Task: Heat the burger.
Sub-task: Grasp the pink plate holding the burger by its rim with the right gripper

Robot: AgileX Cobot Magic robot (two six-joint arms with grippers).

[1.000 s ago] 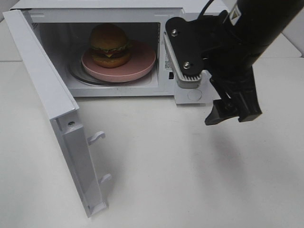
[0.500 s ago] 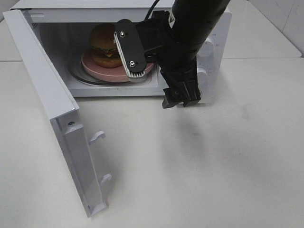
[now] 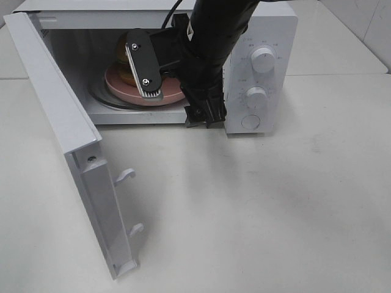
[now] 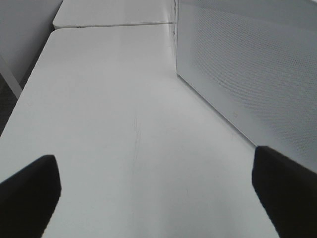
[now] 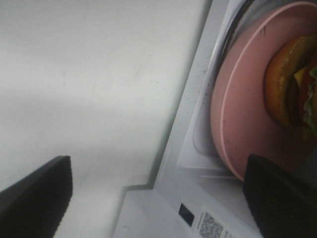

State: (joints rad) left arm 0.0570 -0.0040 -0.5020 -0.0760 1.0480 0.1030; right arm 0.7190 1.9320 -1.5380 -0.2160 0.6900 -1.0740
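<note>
On the white desk [image 3: 256, 207], the right arm has swung across the open white microwave [image 3: 269, 36]; the small golden-bun burger [image 5: 292, 79] sits inside, both arms' fingers empty and spread, door next.

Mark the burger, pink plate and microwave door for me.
burger [image 5: 283, 79]: right wrist view, on the bun's side.
pink plate [image 5: 247, 114]: right wrist view, on bare plate surface beside the burger.
microwave door [image 3: 58, 104]: exterior high view, on the open door's top edge.

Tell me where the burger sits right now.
The burger sits on the pink plate inside the open microwave, upper left in the exterior view, mostly hidden there behind the right arm.
</note>
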